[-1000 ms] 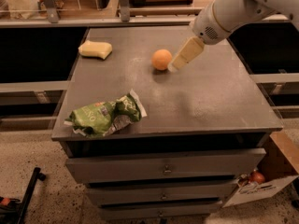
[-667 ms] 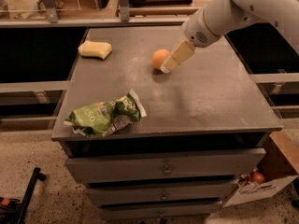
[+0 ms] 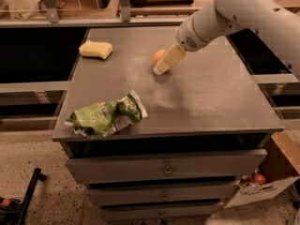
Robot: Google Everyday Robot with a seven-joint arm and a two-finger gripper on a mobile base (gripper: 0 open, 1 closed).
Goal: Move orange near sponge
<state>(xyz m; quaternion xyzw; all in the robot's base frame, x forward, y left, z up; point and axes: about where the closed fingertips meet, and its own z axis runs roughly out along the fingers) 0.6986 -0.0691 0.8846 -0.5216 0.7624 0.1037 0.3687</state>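
The orange (image 3: 157,56) sits on the grey cabinet top (image 3: 215,93) near the middle back. Its right side is hidden behind my gripper. My gripper (image 3: 162,68) reaches down from the upper right on the white arm, and its cream-coloured tip is right in front of the orange, touching or almost touching it. The pale yellow sponge (image 3: 96,49) lies at the back left of the top, well to the left of the orange.
A crumpled green and white snack bag (image 3: 105,116) lies near the front left edge. The cabinet has drawers (image 3: 165,169) below. A cardboard box (image 3: 274,172) with small items stands on the floor at the right. Shelving runs behind the cabinet.
My gripper has moved left and now covers the orange's right side. The orange does not seem to have shifted. The sponge and the bag have not moved.
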